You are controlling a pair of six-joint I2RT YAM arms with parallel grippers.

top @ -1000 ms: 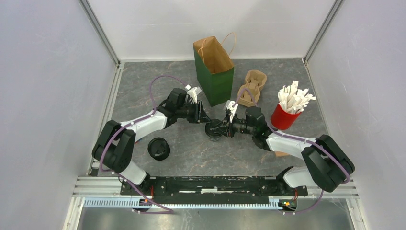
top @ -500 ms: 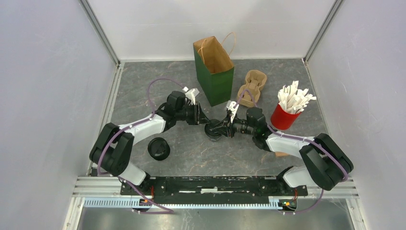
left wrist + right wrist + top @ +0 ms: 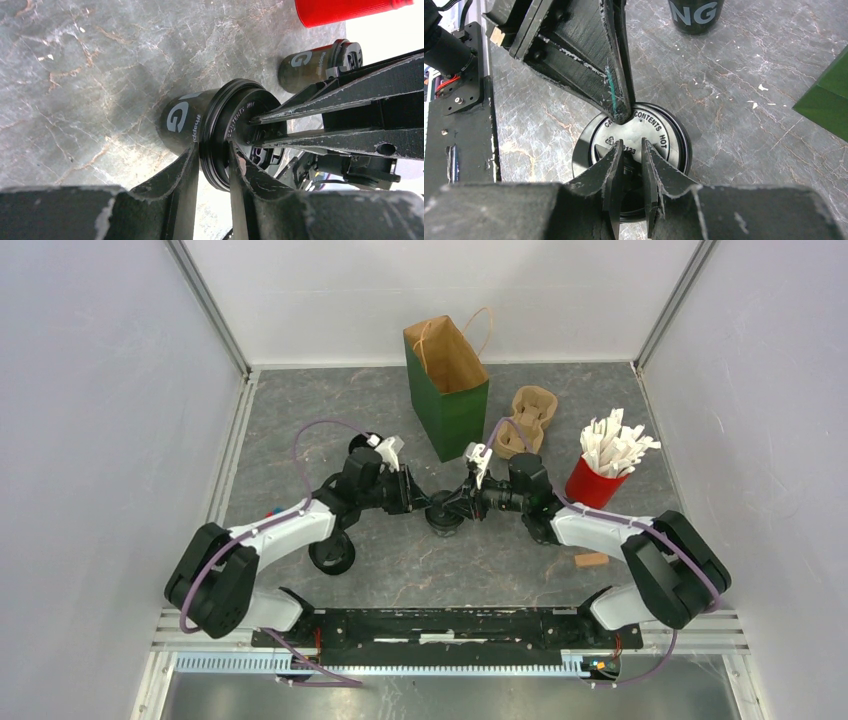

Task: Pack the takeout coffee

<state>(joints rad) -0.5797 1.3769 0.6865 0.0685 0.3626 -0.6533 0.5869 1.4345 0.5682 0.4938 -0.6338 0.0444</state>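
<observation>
A black takeout coffee cup [image 3: 443, 517] with a round black lid [image 3: 644, 125] stands mid-table between both arms. My left gripper [image 3: 418, 504] pinches the lid's rim [image 3: 212, 150]: one finger lies under the rim against the cup wall, the other rests on the lid top. From the opposite side, my right gripper [image 3: 462, 504] is nearly closed on the raised part of the same lid [image 3: 250, 115], its tips [image 3: 631, 152] over the lid's near half. A second lidded cup [image 3: 333, 558] stands half hidden under my left forearm. The green paper bag [image 3: 447, 390] stands open behind.
A tan pulp cup carrier [image 3: 527, 418] lies right of the bag. A red cup of white packets [image 3: 596, 482] stands beside my right arm. A small tan block [image 3: 590, 560] lies near the right base. White walls enclose the table.
My left arm has swung toward the near edge, now covering part of the second cup, and its jaws have narrowed slightly on the lid. The right gripper stays on the cup.
</observation>
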